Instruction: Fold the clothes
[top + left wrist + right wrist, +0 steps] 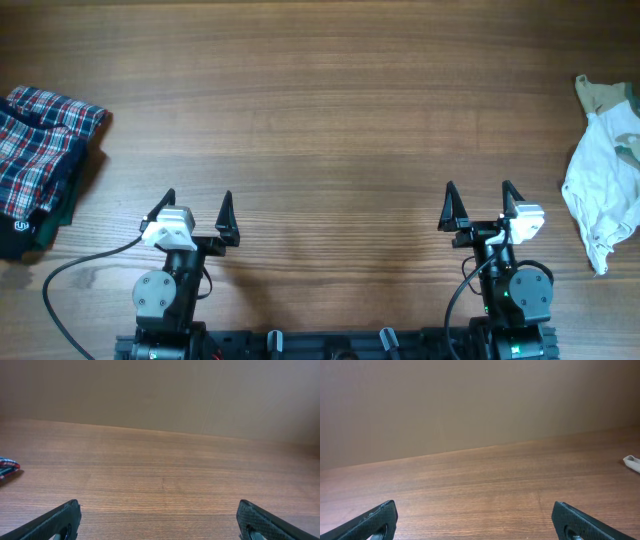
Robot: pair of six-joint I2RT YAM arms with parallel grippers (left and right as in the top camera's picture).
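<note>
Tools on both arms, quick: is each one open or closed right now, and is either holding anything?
Left black two-finger tool: open, holding nothing.
Right black two-finger tool: open, holding nothing.

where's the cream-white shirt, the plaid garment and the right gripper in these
cream-white shirt point(598, 185): overhead view, on its white body, far right
plaid garment point(40, 135): overhead view, on its checked top layer, far left
right gripper point(479, 197): overhead view, midway between its open fingertips
</note>
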